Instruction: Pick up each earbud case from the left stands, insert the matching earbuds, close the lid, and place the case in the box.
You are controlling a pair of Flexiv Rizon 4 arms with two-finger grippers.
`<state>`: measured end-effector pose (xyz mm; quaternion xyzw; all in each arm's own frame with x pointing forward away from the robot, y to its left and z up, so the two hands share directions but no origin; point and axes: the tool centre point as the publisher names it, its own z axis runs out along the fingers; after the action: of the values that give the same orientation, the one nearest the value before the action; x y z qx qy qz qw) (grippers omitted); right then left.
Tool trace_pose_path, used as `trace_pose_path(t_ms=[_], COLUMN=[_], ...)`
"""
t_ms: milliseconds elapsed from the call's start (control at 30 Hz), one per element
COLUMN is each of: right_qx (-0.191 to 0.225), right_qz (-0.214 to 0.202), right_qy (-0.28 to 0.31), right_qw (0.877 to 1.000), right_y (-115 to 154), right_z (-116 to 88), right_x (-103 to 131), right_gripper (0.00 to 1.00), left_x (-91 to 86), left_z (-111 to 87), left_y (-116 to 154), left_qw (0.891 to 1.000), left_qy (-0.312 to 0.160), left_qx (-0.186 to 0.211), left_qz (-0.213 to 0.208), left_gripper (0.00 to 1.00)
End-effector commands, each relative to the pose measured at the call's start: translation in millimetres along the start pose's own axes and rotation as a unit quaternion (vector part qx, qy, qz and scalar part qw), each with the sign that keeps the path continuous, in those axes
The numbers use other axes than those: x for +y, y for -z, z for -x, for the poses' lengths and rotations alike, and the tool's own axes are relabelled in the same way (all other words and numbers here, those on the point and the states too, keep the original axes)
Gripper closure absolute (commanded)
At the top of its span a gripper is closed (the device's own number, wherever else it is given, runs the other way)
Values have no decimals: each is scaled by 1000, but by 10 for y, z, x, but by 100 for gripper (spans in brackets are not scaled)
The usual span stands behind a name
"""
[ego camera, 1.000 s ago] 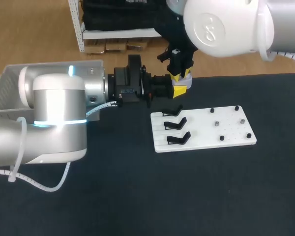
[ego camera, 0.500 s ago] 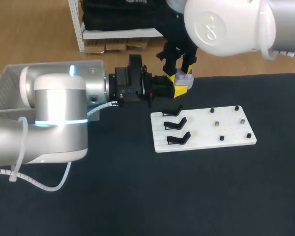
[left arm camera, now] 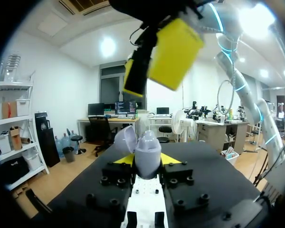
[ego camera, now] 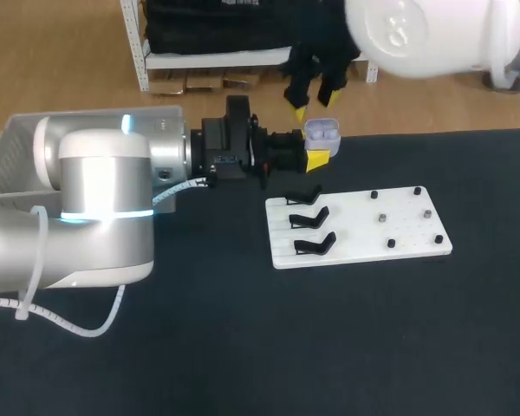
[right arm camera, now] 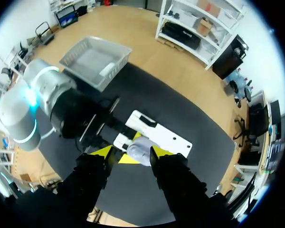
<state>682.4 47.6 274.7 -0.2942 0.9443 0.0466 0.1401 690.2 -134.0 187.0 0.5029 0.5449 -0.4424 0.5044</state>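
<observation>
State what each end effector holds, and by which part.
Left end effector grips the earbud case by the two sides of its base, lid open. Right end effector holds nothing, open above it.

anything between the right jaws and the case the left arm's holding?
Nothing. The left wrist view shows only bare air between the earbud case, clamped in the left jaws, and the open right jaws hanging above it. The head view agrees.
</observation>
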Motion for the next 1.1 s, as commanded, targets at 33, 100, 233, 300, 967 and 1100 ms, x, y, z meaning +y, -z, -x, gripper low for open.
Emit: trace_pose_path(t_ms=[33,100,233,300,967,1100], right_qx=[-6,0,-4,-5,23,17], right_qz=[-1,4,-11,-14,-15,-4], right_qy=[-15,-30,-57,-70,-100,-104], right_qw=[1000,1000,998,997,995,994], right_y=[-155,-230,-417,-486,-575,-511], right_z=[97,166,312,358,-49,-104], right_x=[-125,-198,-411,-499,-591,-533], right_gripper=[51,51,51,52,54,54], left_x=[-20,-20,-20,-20,-20,-20], left_z=[-17,-17,-17,-17,-17,-17], left_y=[1,1,1,1,1,1], left_qw=[1000,1000,1000,1000,1000,1000], left_qy=[-2,-2,-2,-2,-2,-2], left_qx=[-5,-5,-5,-5,-5,-5], left_qz=[4,4,4,4,4,4], left_gripper=[100,100,100,100,100,100])
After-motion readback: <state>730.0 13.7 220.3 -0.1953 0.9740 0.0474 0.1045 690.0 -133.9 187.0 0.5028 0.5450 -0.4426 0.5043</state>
